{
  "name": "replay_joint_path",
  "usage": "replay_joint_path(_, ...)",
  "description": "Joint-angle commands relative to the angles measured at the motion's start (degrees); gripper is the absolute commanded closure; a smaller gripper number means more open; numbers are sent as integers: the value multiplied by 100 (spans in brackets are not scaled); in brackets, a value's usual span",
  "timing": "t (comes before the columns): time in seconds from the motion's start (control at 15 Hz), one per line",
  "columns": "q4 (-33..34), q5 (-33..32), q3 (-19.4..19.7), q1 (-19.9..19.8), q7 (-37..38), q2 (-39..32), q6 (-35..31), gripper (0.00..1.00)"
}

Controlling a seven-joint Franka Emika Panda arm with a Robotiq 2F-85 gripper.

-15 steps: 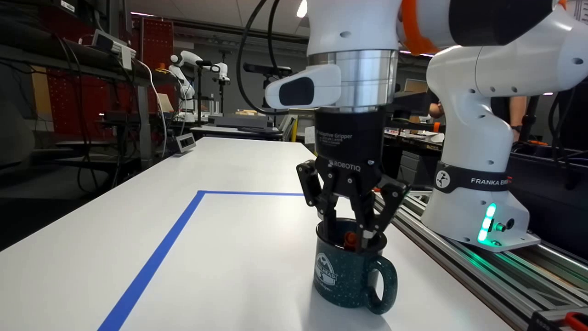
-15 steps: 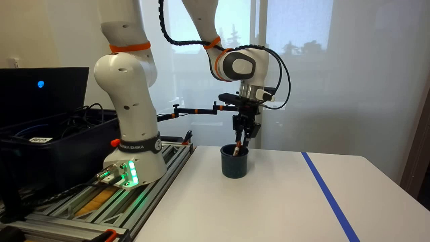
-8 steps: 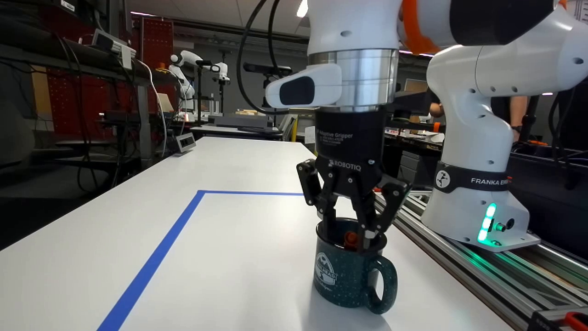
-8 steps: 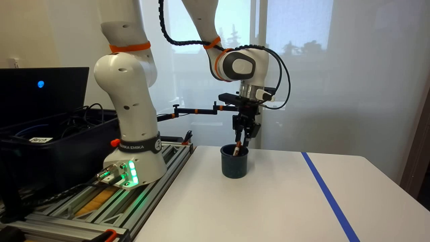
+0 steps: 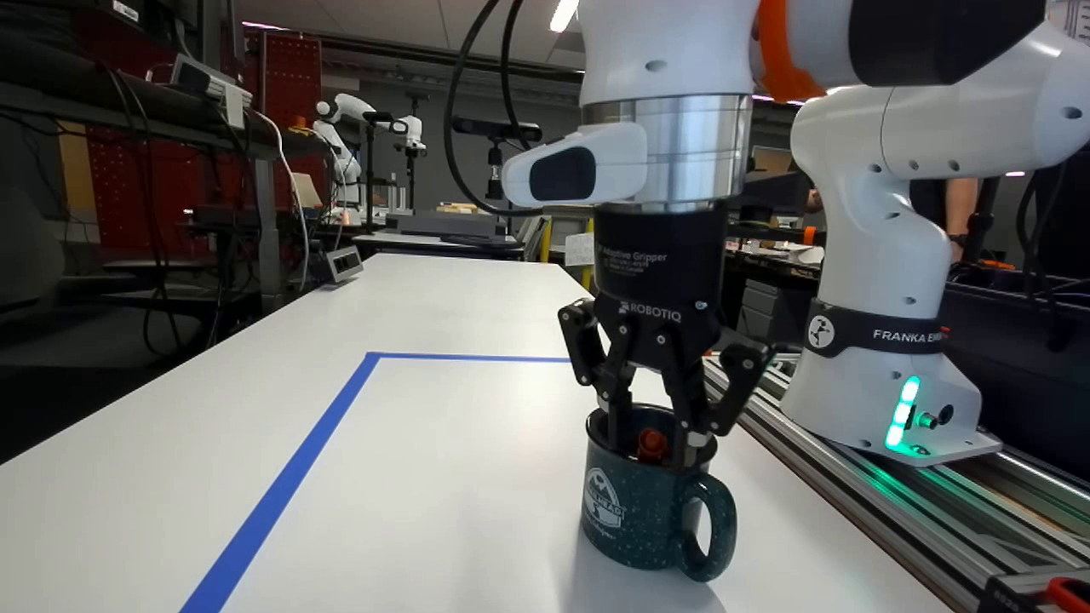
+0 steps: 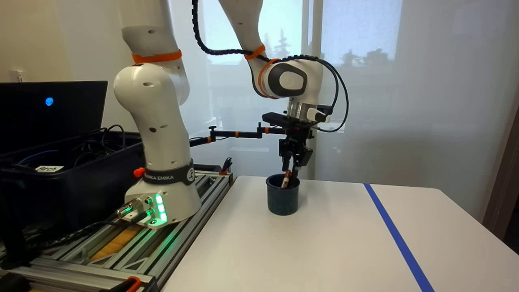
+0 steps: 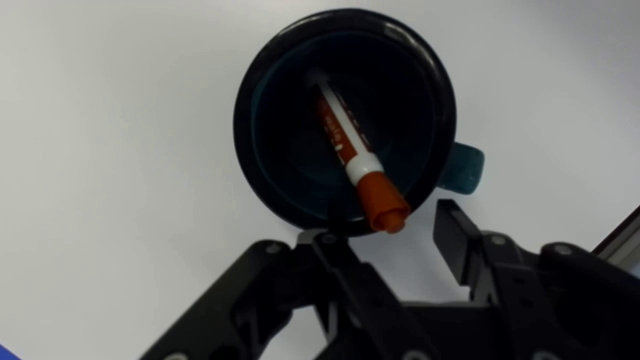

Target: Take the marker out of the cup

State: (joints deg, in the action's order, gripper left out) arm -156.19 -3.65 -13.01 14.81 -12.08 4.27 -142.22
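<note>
The dark teal-green cup (image 5: 630,519) stands upright on the white table, its handle to the right in an exterior view. It also shows in an exterior view (image 6: 282,202) and the wrist view (image 7: 245,125). The marker (image 7: 345,132) leans inside it, with an orange-red cap, white band and red body. Its capped end rests at the rim; its lower end is in the dark cup bottom. My gripper (image 7: 392,207) is open and points down at the cup mouth. Its fingers stand apart, one on each side of the cap (image 5: 651,444), with a gap visible on the handle side.
The white table (image 5: 409,494) carries blue tape lines (image 5: 289,477). The robot base (image 6: 166,202) stands on a metal rail frame (image 6: 194,227) along the table's edge. A black bin (image 6: 73,190) is beside the base.
My gripper has shifted slightly, towards the handle and robot base side. It stays open. The cup and marker have not visibly moved.
</note>
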Motion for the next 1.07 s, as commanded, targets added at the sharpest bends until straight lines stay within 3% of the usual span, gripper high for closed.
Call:
replay_joint_path(0.0,-105,122,-60,40,155,207,233,46)
replay_joint_path(1.0,-133,-53,12,-106,775,427,844,46)
